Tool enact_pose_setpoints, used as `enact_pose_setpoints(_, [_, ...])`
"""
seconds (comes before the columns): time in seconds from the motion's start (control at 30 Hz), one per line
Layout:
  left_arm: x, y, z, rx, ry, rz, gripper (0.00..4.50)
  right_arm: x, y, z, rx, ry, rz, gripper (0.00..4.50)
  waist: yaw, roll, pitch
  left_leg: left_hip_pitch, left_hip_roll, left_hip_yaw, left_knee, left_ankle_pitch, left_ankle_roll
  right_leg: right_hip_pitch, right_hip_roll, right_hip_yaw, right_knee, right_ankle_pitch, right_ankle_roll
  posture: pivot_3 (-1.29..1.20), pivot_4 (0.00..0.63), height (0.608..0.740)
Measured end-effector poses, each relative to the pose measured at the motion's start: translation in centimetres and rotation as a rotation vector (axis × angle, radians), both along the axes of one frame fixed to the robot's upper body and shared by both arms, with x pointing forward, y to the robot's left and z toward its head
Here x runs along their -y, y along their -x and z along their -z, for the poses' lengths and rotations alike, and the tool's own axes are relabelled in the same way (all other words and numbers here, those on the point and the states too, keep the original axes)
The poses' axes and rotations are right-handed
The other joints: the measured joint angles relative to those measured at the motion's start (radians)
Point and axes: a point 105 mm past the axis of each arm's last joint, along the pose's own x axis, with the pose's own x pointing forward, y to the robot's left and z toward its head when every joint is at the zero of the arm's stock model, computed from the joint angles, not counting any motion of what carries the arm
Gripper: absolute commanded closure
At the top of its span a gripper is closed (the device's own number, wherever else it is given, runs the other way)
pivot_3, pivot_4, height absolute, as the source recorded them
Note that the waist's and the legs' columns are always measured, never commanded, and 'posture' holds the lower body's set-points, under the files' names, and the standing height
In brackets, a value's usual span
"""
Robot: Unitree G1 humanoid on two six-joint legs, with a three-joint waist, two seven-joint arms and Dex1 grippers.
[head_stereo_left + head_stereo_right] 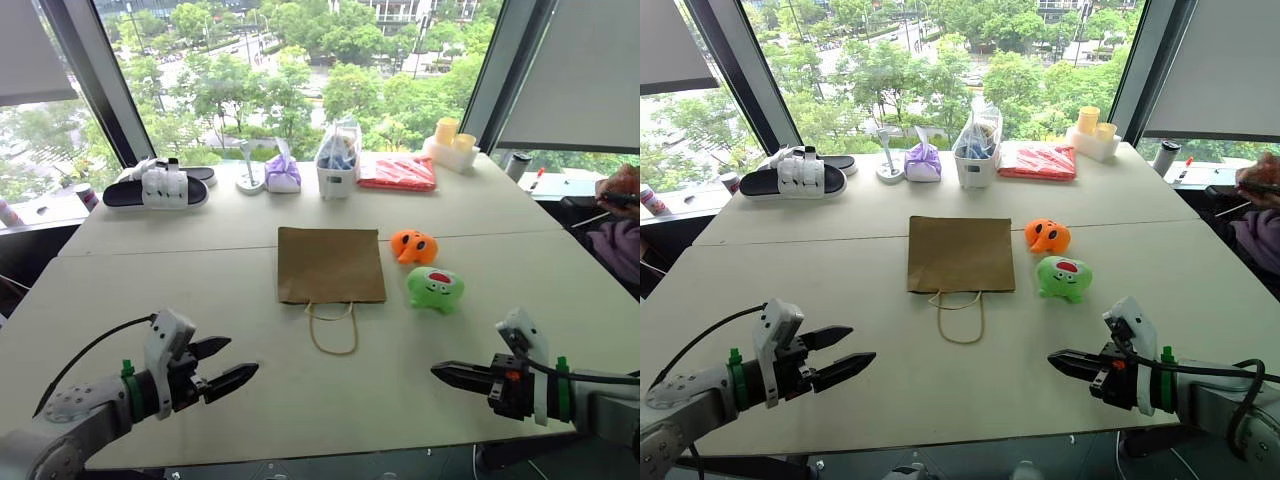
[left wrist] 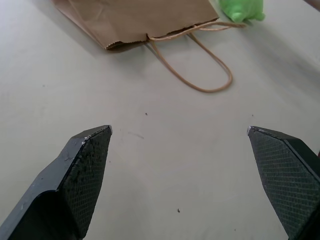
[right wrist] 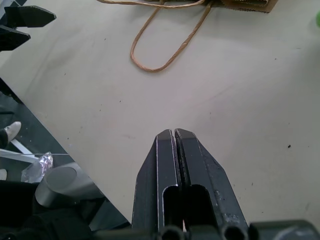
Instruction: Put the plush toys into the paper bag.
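Note:
A brown paper bag [image 1: 330, 264] lies flat in the middle of the table, its cord handles [image 1: 333, 330] trailing toward me. To its right sit two plush toys: an orange one [image 1: 413, 246] and, nearer me, a green one [image 1: 434, 289] with a red mouth. My left gripper [image 1: 225, 366] hovers open over the near left of the table, nothing between its fingers. Over the near right, my right gripper [image 1: 438, 371] is shut and empty, pointing left. In the left wrist view the bag [image 2: 135, 20] and green toy [image 2: 243, 9] lie ahead of the fingers.
Along the far edge by the window stand black-and-white sandals [image 1: 160, 188], a purple pouch [image 1: 282, 175], a clear container [image 1: 338, 160], a red packet [image 1: 398, 172] and yellow cups [image 1: 449, 140]. A person's hand [image 1: 620, 192] shows at the right edge.

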Motion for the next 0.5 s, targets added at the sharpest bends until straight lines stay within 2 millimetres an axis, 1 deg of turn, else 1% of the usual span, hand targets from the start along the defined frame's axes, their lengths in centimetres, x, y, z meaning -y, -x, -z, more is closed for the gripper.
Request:
enact_pose_setpoints(0.13, [-0.07, -0.18, 0.18, -0.001, 0.027, -0.013, 0.06, 0.01, -0.15, -0.09, 0.012, 0.001, 0.007, 4.50, 0.000, 0.000, 0.000, 0.000, 0.000, 0.000, 0.000, 0.000, 0.000, 0.000, 0.000, 0.000, 0.000, 0.000, 0.000, 0.00, 0.150, 0.740])
enact_pose_setpoints(0.3, [-0.65, -0.49, 0.48, -0.001, 0.039, -0.031, 0.06, 0.01, -0.23, -0.15, 0.020, 0.002, 0.010, 4.50, 0.000, 0.000, 0.000, 0.000, 0.000, 0.000, 0.000, 0.000, 0.000, 0.000, 0.000, 0.000, 0.000, 0.000, 0.000, 0.00, 0.150, 0.740])
enact_pose_setpoints(0.5, [-0.60, -0.35, 0.45, 0.002, 0.043, -0.017, 0.06, -0.14, -0.28, -0.01, 0.022, -0.003, 0.012, 4.50, 0.000, 0.000, 0.000, 0.000, 0.000, 0.000, 0.000, 0.000, 0.000, 0.000, 0.000, 0.000, 0.000, 0.000, 0.000, 0.00, 0.150, 0.740])
